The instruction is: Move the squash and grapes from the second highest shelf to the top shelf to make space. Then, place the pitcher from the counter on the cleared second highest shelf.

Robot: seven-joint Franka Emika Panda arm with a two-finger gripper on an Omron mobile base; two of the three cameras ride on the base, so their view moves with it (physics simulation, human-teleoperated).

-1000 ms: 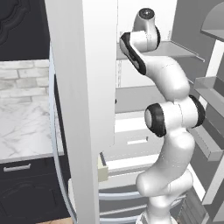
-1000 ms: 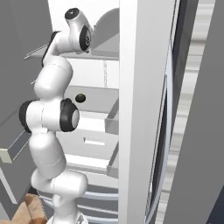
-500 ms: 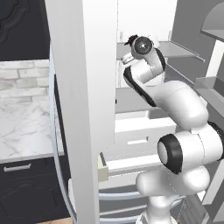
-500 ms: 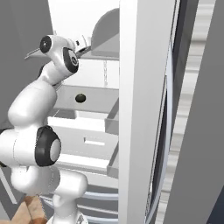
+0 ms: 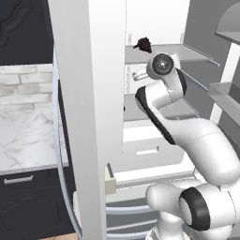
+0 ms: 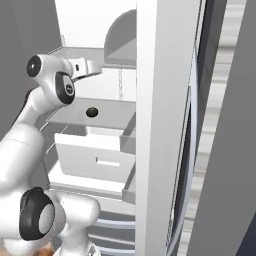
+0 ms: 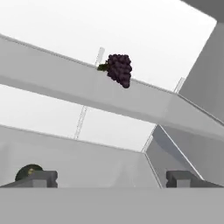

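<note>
Spreading its jaws wide and holding nothing, the gripper reaches between the fridge shelves. A dark round squash sits on the second highest shelf; farther back, the grapes rest on the top shelf. The left base view alone shows the counter.

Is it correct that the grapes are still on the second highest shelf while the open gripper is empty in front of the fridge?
Not quite: the grapes lie on the top shelf, as the hand view shows. The gripper is indeed open and empty.
</note>
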